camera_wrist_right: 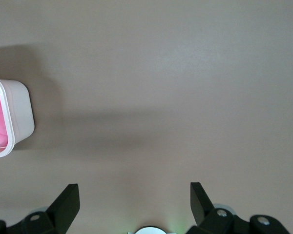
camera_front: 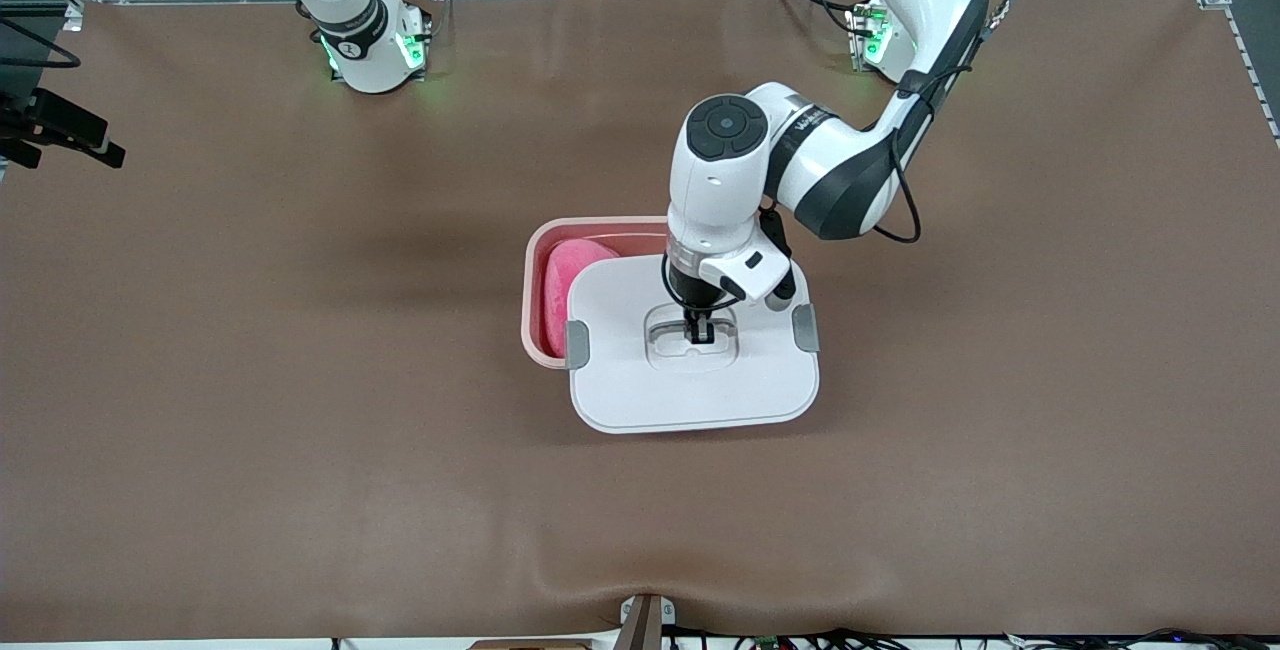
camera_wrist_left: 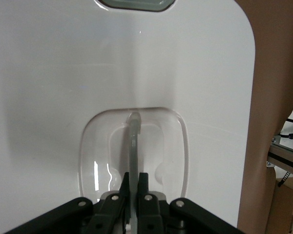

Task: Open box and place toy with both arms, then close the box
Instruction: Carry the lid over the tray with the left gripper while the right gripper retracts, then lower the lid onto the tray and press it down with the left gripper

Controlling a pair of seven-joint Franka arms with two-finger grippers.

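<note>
The pink box (camera_front: pixel 535 260) stands mid-table with the bright pink toy (camera_front: pixel 570 280) inside, showing at its uncovered end toward the right arm. The white lid (camera_front: pixel 690 390) is held up askew above the rest of the box, overhanging toward the front camera, grey clips (camera_front: pixel 577 344) at its sides. My left gripper (camera_front: pixel 699 333) is down in the lid's recess. In the left wrist view my left gripper (camera_wrist_left: pixel 134 178) is shut on the clear handle (camera_wrist_left: pixel 133 141). My right gripper (camera_wrist_right: pixel 134 195) hangs open over bare table, with a corner of the box (camera_wrist_right: pixel 20 112) off to one side.
A brown mat (camera_front: pixel 300 430) covers the whole table. The right arm's base (camera_front: pixel 370 50) and the left arm's base (camera_front: pixel 880 35) stand along the table's edge farthest from the front camera. A black device (camera_front: pixel 60 125) juts in at the right arm's end.
</note>
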